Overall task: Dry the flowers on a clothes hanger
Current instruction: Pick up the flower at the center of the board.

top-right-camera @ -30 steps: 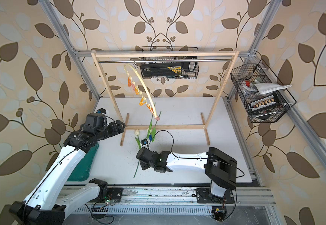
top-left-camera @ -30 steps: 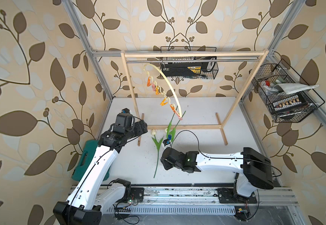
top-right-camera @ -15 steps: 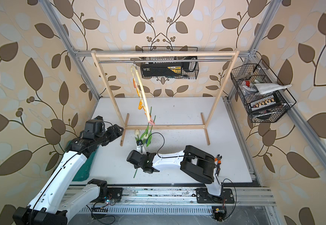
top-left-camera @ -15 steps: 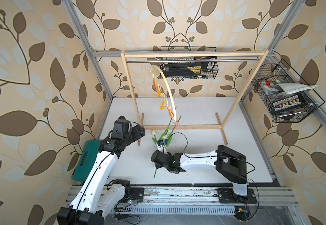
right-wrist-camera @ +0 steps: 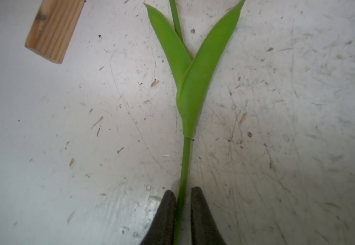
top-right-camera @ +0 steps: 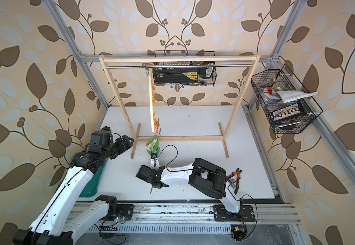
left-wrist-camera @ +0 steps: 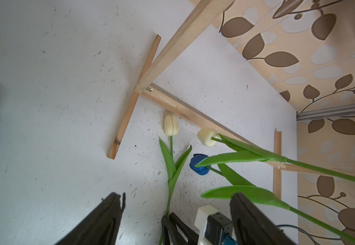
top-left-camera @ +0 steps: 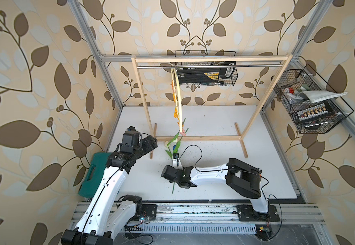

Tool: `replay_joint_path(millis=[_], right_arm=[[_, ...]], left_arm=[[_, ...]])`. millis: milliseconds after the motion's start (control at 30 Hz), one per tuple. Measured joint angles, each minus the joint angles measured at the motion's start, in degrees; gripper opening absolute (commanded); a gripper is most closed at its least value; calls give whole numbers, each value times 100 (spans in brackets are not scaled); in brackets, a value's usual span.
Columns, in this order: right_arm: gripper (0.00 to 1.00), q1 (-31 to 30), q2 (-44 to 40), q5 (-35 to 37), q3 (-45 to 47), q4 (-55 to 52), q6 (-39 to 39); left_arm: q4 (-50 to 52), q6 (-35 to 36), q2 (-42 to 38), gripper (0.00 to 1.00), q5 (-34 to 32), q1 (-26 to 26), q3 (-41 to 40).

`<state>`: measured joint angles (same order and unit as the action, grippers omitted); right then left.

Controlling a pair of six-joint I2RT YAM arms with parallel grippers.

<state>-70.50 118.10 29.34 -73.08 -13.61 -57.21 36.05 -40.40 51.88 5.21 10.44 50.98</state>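
In a top view, 2 flowers (top-left-camera: pixel 178 146) are seen, apparently pegged, under the clothes hanger (top-left-camera: pixel 179 110), just to the right of the left tool (top-left-camera: pixel 151 143). In the left wrist view, that tool is shown released and empty. In the right wrist view, the right tool (right-wrist-camera: pixel 183 197) is closing on the 3rd tulip's stem (right-wrist-camera: pixel 185 161), which lies on the desk (right-wrist-camera: pixel 66 148). So thin a stem could be bent or lost when lifted.

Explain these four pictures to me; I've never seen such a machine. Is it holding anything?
Two robot arms stand at a white table. Two pictures look down from overhead; the other two come from cameras on each arm's wrist. On the table stands a wooden rack with a clothes hanger hooked on its rod. A blue tulip and a cream tulip dangle heads down, apparently clipped to the hanger. The right gripper is closing on the stem of a third tulip lying on the table. The left gripper is open, holding nothing.
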Motion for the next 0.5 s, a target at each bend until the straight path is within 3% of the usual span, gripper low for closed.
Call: replay_joint_path(millis=[267, 500], right_arm=[[0, 26, -533, -83, 649, -35, -107], [0, 376, -2151, -260, 2006, -326, -225]], left_arm=[[24, 0, -28, 84, 81, 0, 24], [26, 28, -28, 84, 203, 0, 170]])
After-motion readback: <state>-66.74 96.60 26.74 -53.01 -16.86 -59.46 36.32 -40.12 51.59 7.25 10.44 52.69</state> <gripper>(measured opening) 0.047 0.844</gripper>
